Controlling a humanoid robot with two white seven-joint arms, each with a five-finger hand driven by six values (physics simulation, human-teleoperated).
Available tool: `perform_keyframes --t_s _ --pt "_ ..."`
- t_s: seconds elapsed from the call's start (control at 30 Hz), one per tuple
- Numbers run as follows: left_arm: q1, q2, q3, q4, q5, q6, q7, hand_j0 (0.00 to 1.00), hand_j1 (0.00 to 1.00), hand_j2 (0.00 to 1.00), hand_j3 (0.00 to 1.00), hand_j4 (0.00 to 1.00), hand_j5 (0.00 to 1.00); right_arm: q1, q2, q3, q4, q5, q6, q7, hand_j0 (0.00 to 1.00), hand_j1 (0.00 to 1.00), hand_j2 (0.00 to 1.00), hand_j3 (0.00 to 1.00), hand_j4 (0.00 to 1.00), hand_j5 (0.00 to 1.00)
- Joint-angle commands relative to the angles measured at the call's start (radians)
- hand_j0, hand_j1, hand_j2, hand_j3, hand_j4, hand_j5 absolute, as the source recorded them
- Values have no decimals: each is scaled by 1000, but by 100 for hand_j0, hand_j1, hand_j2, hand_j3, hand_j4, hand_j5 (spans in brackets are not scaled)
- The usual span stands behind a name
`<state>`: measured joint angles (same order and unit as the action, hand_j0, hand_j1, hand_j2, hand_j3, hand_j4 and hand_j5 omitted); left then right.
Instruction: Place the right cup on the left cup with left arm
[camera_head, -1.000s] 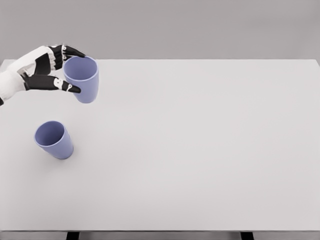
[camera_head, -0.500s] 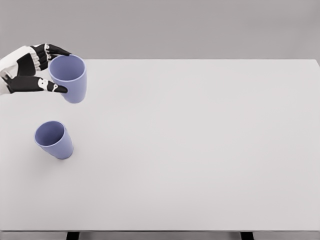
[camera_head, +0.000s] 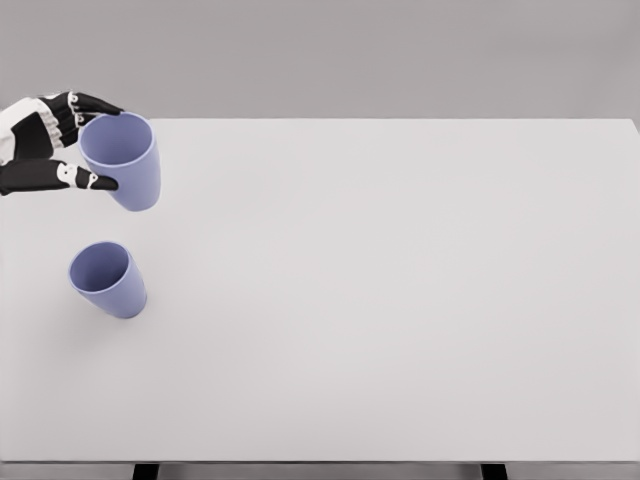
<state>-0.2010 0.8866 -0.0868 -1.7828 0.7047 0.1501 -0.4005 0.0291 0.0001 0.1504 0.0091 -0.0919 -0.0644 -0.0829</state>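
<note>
My left hand (camera_head: 88, 140) comes in at the upper left edge, shut on a lavender-blue cup (camera_head: 125, 163). That cup hangs upright in the air above the table, mouth up, with the thumb (camera_head: 70, 180) in front of it and the fingers (camera_head: 80, 104) behind its rim. A second cup of the same colour (camera_head: 107, 280) stands on the table below it, at the left, mouth up. The held cup is above and slightly right of the standing one, apart from it. My right arm does not show.
The white table (camera_head: 400, 300) fills the view, with its front edge at the bottom and its far edge against a grey wall. Two dark table legs show under the front edge.
My left hand has carried the held cup to the left, closer to a spot above the standing cup. The standing cup has not moved.
</note>
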Motion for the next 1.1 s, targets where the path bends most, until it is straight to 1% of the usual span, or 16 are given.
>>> perform_keyframes --t_s 0.0,0.03,0.13,0.3,0.43,0.57,0.73,0.83,0.93,1.07 --pt "5 2 15 -1 6 -1 0 62 62 62 62 62 62 0 0 0 0 0 0 0 100 100 100 100 100 100" --pt "18 2 32 -3 6 -1 0 62 62 62 62 62 62 0 0 0 0 0 0 0 100 100 100 100 100 100" --pt "34 2 45 -3 15 -1 0 62 62 62 62 62 62 0 0 0 0 0 0 0 100 100 100 100 100 100" --pt "86 5 99 -17 38 -3 -1 62 62 62 62 62 62 0 0 0 0 0 0 0 100 100 100 100 100 100" --pt "104 5 124 -17 48 -3 -3 62 62 62 62 62 62 0 0 0 0 0 0 0 100 100 100 100 100 100" --pt "140 5 154 -17 52 -7 -8 62 62 62 62 62 62 0 0 0 0 0 0 0 100 100 100 100 100 100" --pt "152 5 162 -17 53 -7 -20 62 62 62 62 62 62 0 0 0 0 0 0 0 100 100 100 100 100 100" --pt "186 5 190 -17 58 -7 -20 62 62 62 62 62 62 0 0 0 0 0 0 0 100 100 100 100 100 100" --pt "189 5 197 -17 59 -7 -26 62 62 62 62 62 62 0 0 0 0 0 0 0 100 100 100 100 100 100" --pt "218 3 214 -17 61 -7 -26 62 62 62 62 62 62 0 0 0 0 0 0 0 100 100 100 100 100 100"
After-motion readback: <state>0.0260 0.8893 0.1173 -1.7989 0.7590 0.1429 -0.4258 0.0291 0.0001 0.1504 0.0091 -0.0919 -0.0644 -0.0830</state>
